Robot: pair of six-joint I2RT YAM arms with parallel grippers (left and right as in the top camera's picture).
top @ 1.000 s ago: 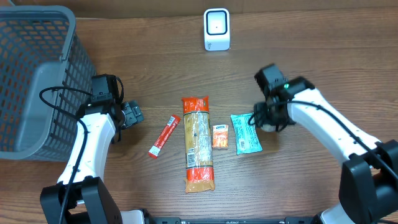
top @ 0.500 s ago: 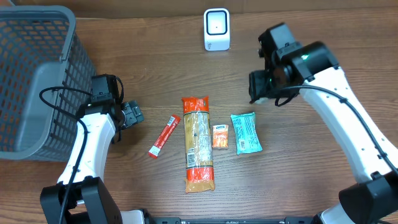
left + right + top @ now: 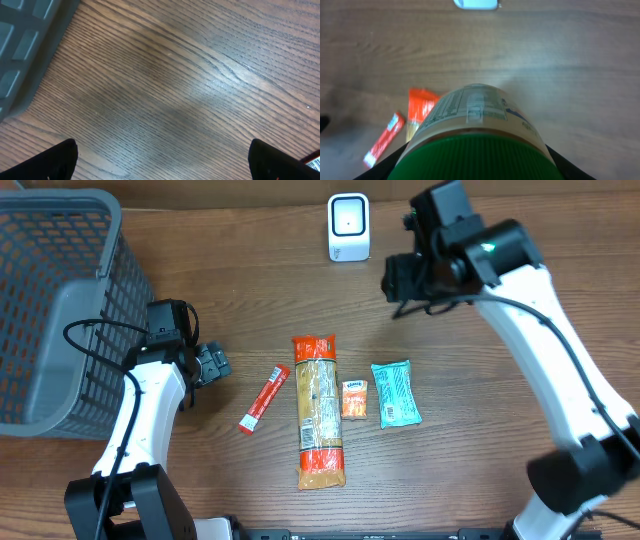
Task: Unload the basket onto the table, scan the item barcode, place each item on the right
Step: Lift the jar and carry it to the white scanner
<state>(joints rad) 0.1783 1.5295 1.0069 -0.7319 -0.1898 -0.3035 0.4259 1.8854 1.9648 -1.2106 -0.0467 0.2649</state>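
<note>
Right gripper (image 3: 403,278) clamps a green-lidded jar (image 3: 472,115), hidden from overhead; left gripper (image 3: 212,364) gapes wide, empty

Grey basket (image 3: 50,300) left of the left claw (image 3: 213,365); red stick packet (image 3: 263,399), pasta bag (image 3: 318,412), orange box (image 3: 353,399) and teal pouch (image 3: 396,393) right of it.

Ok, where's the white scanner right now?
In the overhead view the white scanner stands top centre, beyond the long packet; the right end effector, gripping a green-lidded jar, is to its right.
</note>
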